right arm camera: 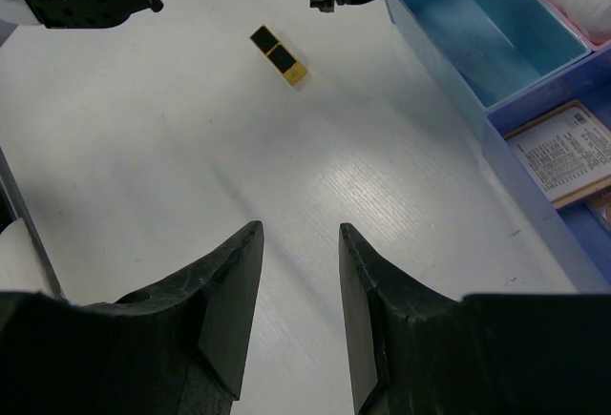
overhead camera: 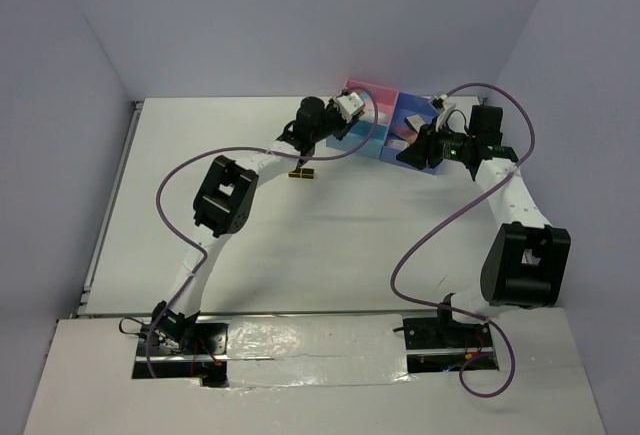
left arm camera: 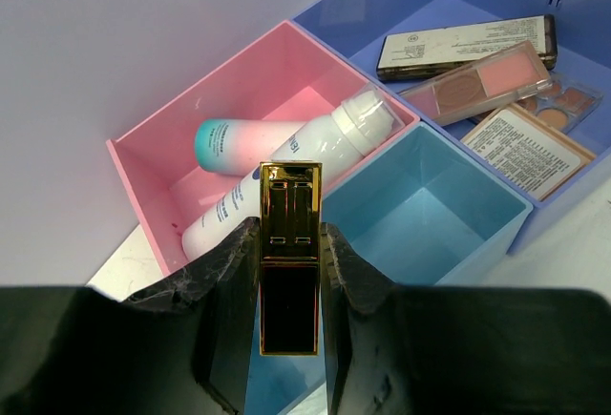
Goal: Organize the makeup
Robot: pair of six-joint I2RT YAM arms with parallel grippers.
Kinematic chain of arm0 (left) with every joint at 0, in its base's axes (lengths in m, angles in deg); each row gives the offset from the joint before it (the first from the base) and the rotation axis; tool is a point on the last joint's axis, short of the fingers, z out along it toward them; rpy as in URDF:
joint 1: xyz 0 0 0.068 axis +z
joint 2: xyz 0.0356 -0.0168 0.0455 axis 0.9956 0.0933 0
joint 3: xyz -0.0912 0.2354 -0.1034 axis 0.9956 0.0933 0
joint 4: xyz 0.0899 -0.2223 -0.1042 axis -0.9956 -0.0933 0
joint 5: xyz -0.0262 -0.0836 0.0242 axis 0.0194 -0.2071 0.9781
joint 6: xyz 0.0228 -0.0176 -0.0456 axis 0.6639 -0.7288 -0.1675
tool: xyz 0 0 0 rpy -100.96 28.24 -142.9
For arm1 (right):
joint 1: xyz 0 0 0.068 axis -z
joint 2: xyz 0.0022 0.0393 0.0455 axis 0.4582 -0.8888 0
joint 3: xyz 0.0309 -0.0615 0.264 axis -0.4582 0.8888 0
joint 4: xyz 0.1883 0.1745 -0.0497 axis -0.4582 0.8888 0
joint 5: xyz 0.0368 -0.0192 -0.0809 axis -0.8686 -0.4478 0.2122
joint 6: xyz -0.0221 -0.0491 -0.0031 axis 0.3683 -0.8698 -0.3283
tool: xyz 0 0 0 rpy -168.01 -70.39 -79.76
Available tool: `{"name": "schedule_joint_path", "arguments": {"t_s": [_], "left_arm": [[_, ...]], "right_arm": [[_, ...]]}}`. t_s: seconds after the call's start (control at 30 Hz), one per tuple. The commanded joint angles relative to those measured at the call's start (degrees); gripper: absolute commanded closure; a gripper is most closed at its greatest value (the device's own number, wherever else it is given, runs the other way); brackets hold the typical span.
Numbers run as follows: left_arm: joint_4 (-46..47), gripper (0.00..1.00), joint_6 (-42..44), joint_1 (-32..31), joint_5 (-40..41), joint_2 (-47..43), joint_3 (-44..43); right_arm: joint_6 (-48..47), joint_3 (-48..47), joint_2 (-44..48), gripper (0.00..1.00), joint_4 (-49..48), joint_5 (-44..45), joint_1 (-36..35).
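My left gripper (left arm camera: 290, 228) is shut on a black-and-gold lipstick (left arm camera: 290, 196) and holds it above the edge between the pink compartment (left arm camera: 153, 181) and the light blue compartment (left arm camera: 420, 210). Two white tubes, one with a teal end (left arm camera: 239, 140) and one with a clear cap (left arm camera: 355, 124), lie in the pink compartment. Several flat palettes (left arm camera: 477, 81) lie in the purple compartment. A second black-and-gold lipstick (overhead camera: 303, 172) lies on the table; it also shows in the right wrist view (right arm camera: 279, 54). My right gripper (right arm camera: 301, 231) is open and empty above the table, in front of the box.
The pink-and-blue compartment box (overhead camera: 362, 87) stands at the back of the white table (overhead camera: 300, 255). My left gripper (overhead camera: 345, 107) is over its left part, my right gripper (overhead camera: 408, 153) at its front right. Purple cables loop over the table.
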Motion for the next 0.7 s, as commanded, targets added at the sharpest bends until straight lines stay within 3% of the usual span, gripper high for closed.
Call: {"name": "schedule_joint_path", "arguments": {"t_s": [0.0,0.07,0.13,0.3,0.5,0.67], "left_arm": [[1.5,0.62,1.8,-0.6,0.7,-0.5,0.4],[0.9,0.55,1.5,-0.8,1.7,-0.7,0.5],[0.2,0.4,1.6,-1.1,2.5,-0.7,0.2],[0.9,0.38,0.4,-1.2,2.7,-1.6,0.6],[3.8,0.38,-0.5,-1.2,3.0,-4.6,1.1],[4.9,0.51,-1.3,-0.5,3.0,-13.0,6.4]], "right_arm": [[0.4,0.1,2.4,0.55,-2.2,-1.6,0.5],[0.2,-0.1,2.3,0.55,-2.0,-1.5,0.5],[0.0,0.0,2.4,0.54,-1.9,-1.3,0.6],[-0.6,0.0,2.5,0.53,-1.5,-1.1,0.5],[-4.5,-0.8,2.9,0.44,0.8,-1.3,0.5],[-11.3,-4.4,2.1,0.38,6.1,-2.7,-0.6]]}}
